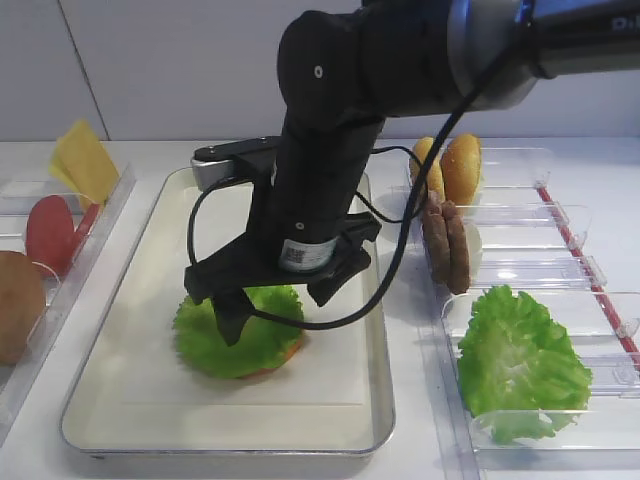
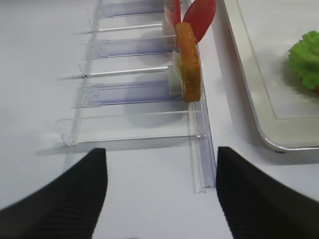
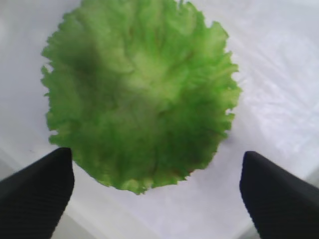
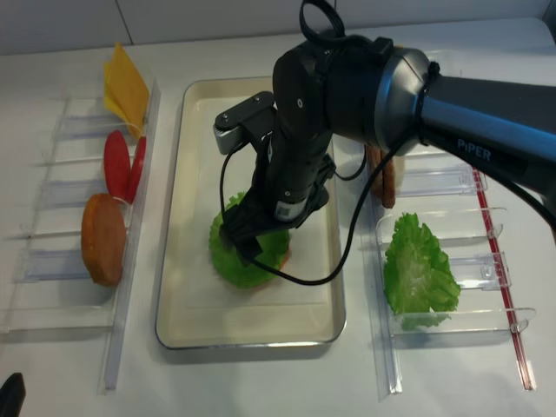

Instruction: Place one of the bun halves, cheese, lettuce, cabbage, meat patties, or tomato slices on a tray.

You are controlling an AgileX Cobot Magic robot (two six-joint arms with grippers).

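Right end effector (image 3: 157, 191): opened wide, nothing held | bright green frilly lettuce leaf (image 3: 139, 94): laid on cream metal tray (image 1: 340, 400), below it.

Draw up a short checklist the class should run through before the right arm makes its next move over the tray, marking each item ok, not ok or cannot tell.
1. Right pincer open, holding nothing: ok.
2. Lettuce lies flat inside the tray: ok.
3. Lettuce sits on an orange-brown layer; what that layer is: cannot tell.
4. Pincer fingers clear of the leaf for lifting away: ok in the wrist view.
5. Left pincer open, parked away from the tray: ok.
6. Spare lettuce in the right bin: ok.
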